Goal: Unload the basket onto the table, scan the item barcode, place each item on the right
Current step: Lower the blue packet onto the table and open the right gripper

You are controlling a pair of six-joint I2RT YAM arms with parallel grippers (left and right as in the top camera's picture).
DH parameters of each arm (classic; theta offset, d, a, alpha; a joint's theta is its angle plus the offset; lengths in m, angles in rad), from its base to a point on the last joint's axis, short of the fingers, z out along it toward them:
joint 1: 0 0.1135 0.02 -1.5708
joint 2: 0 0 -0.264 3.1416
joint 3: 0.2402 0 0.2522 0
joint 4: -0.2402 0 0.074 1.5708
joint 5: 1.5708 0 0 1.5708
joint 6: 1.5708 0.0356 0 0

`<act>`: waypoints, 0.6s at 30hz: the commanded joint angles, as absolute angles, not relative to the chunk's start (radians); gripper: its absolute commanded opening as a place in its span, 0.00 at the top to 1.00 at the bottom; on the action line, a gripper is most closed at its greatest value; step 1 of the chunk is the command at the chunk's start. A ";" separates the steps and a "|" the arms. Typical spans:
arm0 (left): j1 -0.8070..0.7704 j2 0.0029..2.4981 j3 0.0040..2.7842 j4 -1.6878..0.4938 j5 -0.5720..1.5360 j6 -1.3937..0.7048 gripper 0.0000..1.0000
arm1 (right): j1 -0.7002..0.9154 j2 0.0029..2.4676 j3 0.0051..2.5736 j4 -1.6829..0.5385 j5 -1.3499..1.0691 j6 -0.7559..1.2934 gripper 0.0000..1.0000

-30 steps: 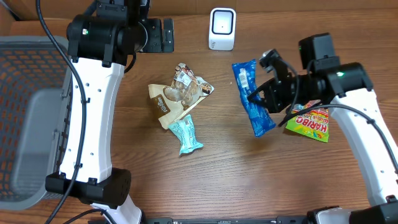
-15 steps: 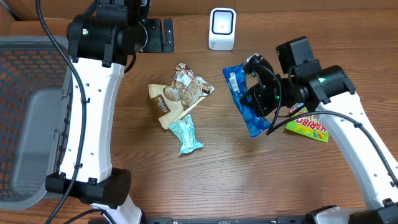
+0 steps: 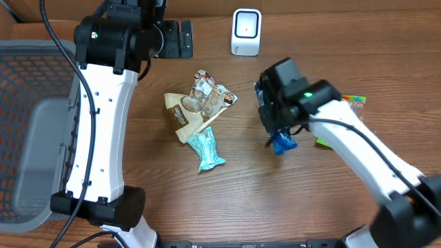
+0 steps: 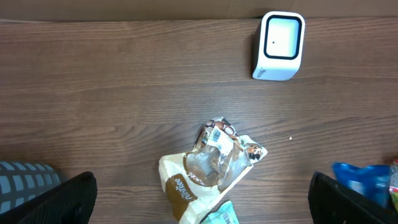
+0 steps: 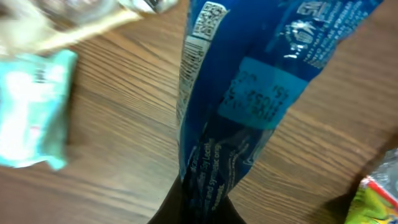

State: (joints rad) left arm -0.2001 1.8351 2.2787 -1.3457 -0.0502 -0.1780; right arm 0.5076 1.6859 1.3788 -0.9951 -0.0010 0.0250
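The right claw (image 5: 196, 210) is clamped on the middle of the blue snack packet (image 5: 249, 93), over the tabletop (image 3: 241, 196) right of centre, nearer than the white scanner (image 3: 246, 31); the left claw (image 4: 208, 200) gapes empty. Probably light, floppy, slick film — a middle hold leaves the barcode (image 5: 202, 28) clear.

"How much of the crinkly blue plastic packet (image 3: 282, 144) shows from overhead?"

"Only its lower tip and a sliver of its upper end. The white right arm (image 3: 355, 145) covers the rest, and most of the yellow-green candy bag (image 3: 354, 100) right of the packet."

"And left of it, at the right wrist?"

"A teal wrapper (image 5: 31, 106), blurred."
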 commanded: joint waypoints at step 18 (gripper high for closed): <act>-0.197 1.844 2.273 -1.342 -0.059 -0.187 0.00 | 0.260 1.864 1.375 -0.799 -0.453 -0.044 0.36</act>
State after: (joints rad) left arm -0.2001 1.8351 2.2787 -1.3453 -0.0498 -0.1780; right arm 0.2951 1.8748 1.3720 -0.8268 -0.3393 0.0189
